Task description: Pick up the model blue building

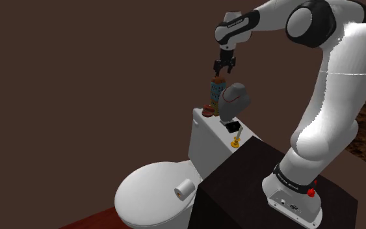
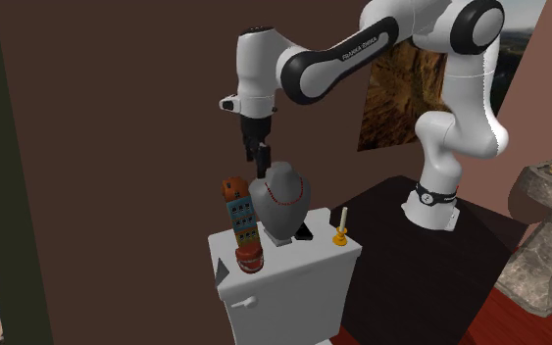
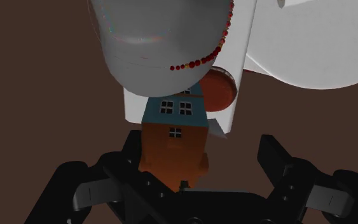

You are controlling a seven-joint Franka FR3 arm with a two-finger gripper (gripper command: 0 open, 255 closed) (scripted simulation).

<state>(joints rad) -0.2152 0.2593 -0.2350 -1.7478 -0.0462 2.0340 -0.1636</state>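
Observation:
The model building [image 1: 218,88] is a tall blue block with small windows and an orange roof [image 3: 171,159]. It stands upright on the white toilet tank [image 1: 207,140], close beside a grey necklace bust [image 1: 233,101]. My black gripper [image 1: 224,67] hangs just above its roof, open and holding nothing. In the wrist view the gripper [image 3: 199,159] has its fingers [image 3: 273,156] apart, and the roof lies near one finger without being clasped. In the second exterior view the building [image 2: 239,216] is to the left of the bust [image 2: 278,201], with the gripper [image 2: 261,155] above them.
On the tank also sit a small red object [image 2: 250,258], a white candle in a yellow holder [image 2: 341,227] and a small black box [image 1: 232,125]. A toilet paper roll [image 1: 184,189] lies on the closed toilet lid [image 1: 149,192]. A brown wall is directly behind.

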